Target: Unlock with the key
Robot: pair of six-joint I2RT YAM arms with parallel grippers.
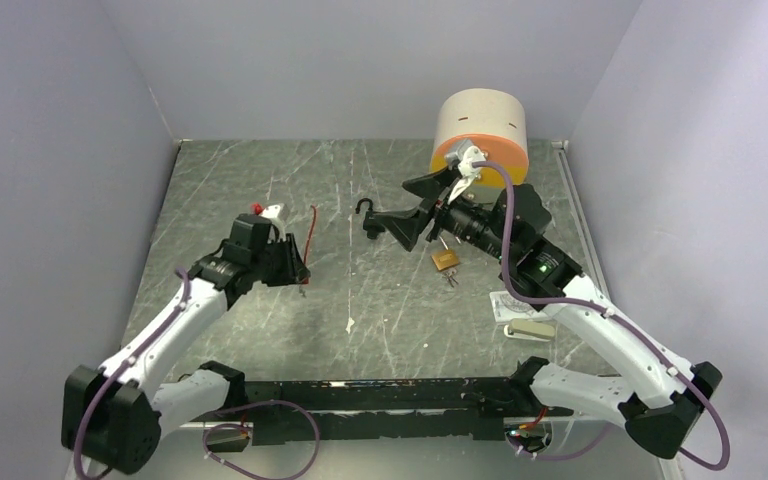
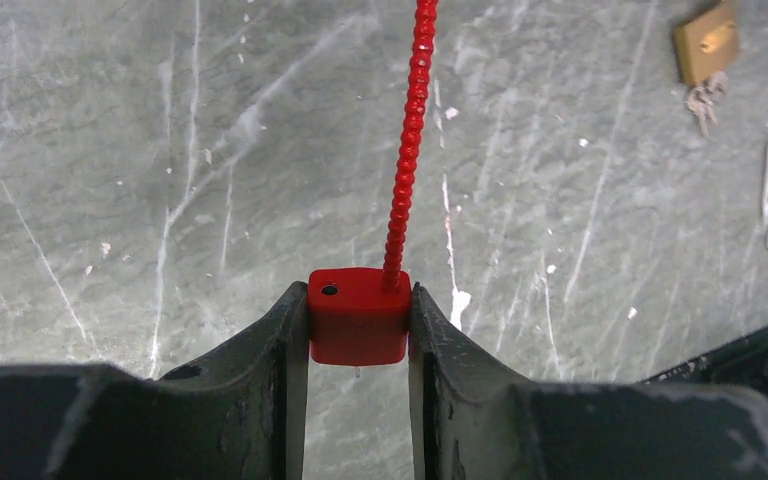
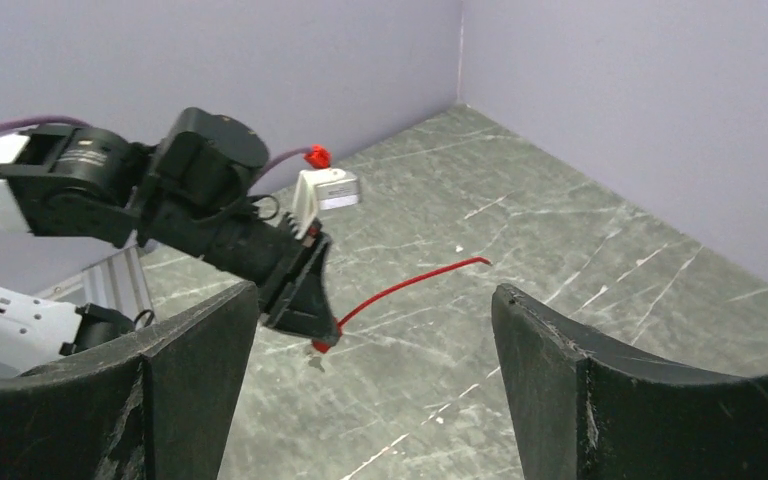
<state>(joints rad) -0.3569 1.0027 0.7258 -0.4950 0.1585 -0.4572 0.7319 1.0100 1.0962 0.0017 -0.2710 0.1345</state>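
the grey, scratched table [image 1: 380, 320] fills the floor between pale purple walls [image 1: 360, 60]. the left arm [image 1: 160, 340] reaches in from the near left corner and the right arm [image 1: 600, 320] from the near right, and both bend toward the middle. a round tub [image 1: 480, 125], tan above and orange at its foot, stands in the far right corner just behind the right wrist. the right fingers [image 3: 200, 370] are spread wide with nothing between them, held above the table and pointing across at the left arm. the left fingers [image 2: 295, 330] pinch the red lock body [image 2: 357, 325] by its two sides, above the left half of the table. from one top corner of that body a thin red beaded cable [image 2: 410, 130] runs up and away, its far end free in the air, and a small round hole shows in the other corner. a paper slip [image 1: 520, 303] and a small white oblong piece [image 1: 530, 328] lie on the table near the right arm's forearm. a brass padlock [image 1: 445, 260] lies flat on the table under the right wrist, well apart from the red lock, with a small bunch of keys [image 1: 451, 278] touching its near edge. a tiny pale bit [image 3: 317, 358] hangs under the red lock body, too small to say what it is.
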